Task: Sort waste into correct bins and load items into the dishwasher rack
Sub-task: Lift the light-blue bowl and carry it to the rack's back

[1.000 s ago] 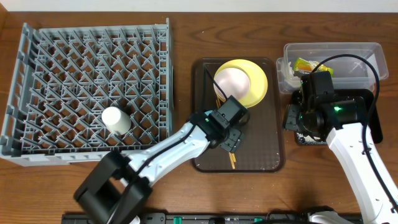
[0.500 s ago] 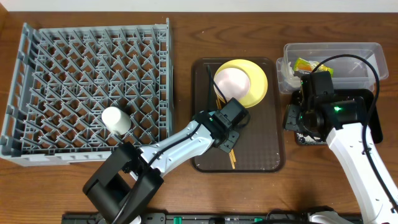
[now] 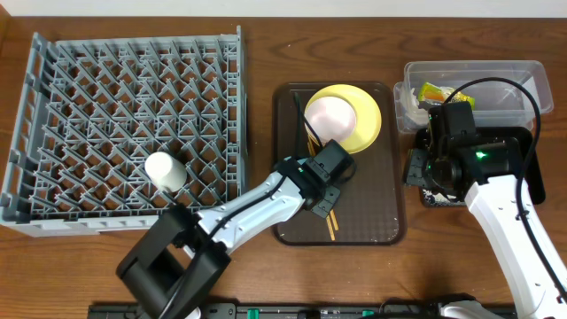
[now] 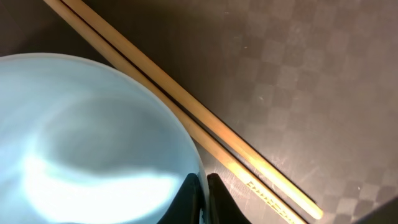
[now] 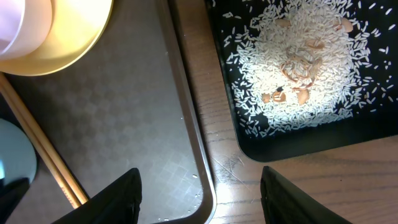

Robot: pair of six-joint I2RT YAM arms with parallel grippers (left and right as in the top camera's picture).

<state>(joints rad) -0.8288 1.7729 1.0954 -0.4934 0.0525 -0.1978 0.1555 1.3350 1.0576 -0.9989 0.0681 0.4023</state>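
Overhead and wrist views showed a two-arm robot at a wooden bench. The left gripper [image 4: 203, 199] sat low over the brown serving tray [image 3: 376, 208]. Its jaws looked clenched on the rim of the light blue bowl [image 4: 87, 143], seemingly one tip inside and one outside. Two wooden chopsticks [image 4: 186, 109] lay side by side on that tray, just beside the bowl's wall.

The right gripper [image 5: 202, 199] held nothing, its jaws spread wide. It hung over the strip of bench between the serving tray and the black tray [image 5: 273, 140] that held the rice [image 5: 298, 68].

The grey dishwasher rack [image 3: 133, 89] stood to the left, with a white cup [image 3: 166, 171] already among its pegs.

The step in hand seemed to be carrying the bowl to the rack. A rim pinch lets a bowl swing, so the grip needed to be firm. The bowl should rise straight up before moving left, to avoid dragging the chopsticks. It would then have to clear the rack's wall and settle between pegs away from the cup.
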